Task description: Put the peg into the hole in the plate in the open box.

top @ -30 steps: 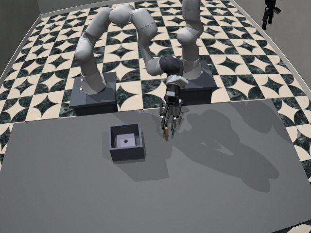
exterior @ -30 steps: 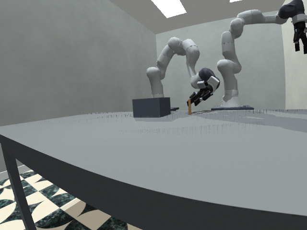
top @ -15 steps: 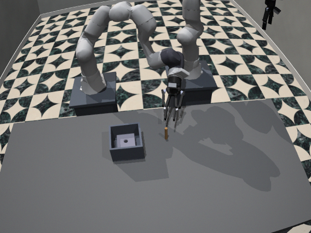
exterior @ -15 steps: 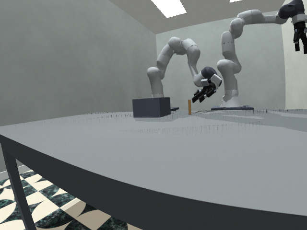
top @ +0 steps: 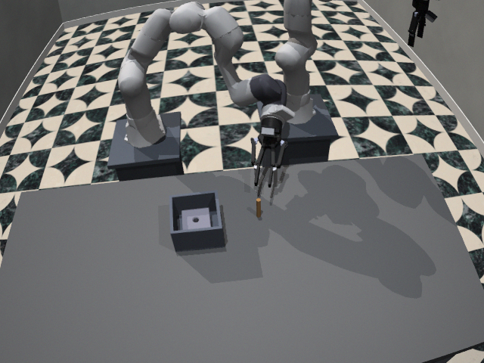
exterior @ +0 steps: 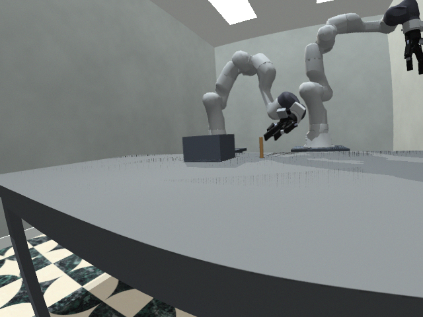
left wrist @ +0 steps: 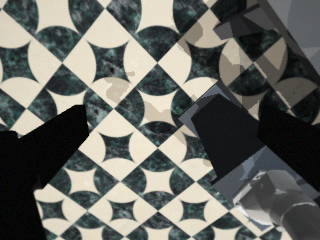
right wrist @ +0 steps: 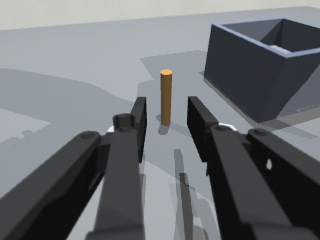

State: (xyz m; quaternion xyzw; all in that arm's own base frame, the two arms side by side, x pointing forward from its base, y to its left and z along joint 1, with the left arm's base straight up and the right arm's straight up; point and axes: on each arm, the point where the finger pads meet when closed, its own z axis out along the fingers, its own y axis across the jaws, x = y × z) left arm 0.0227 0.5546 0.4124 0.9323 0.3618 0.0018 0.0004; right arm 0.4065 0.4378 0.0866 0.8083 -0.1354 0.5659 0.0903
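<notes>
At picture edge, left jaws (top: 416, 41) (exterior: 414, 70) spread, partly cropped; right jaws (top: 262, 184) (exterior: 270, 138) parted, pinching nothing.

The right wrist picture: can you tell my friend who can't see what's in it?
An upright orange-brown round peg stands on a grey table, beyond and between the black fingers of the partly open right gripper. An open dark blue-grey box sits to the right.

With the right gripper (top: 262, 184) (exterior: 270, 138) (right wrist: 167, 110), points two parted fingers toward the orange peg (top: 258, 207) (exterior: 261, 147) (right wrist: 166, 100), upright beyond the tips. Sees also the dark open box (top: 198, 239) (exterior: 201, 148) (right wrist: 240, 70), on same grey table (top: 117, 312) (exterior: 238, 205) (right wrist: 50, 50), apart from peg.
</notes>
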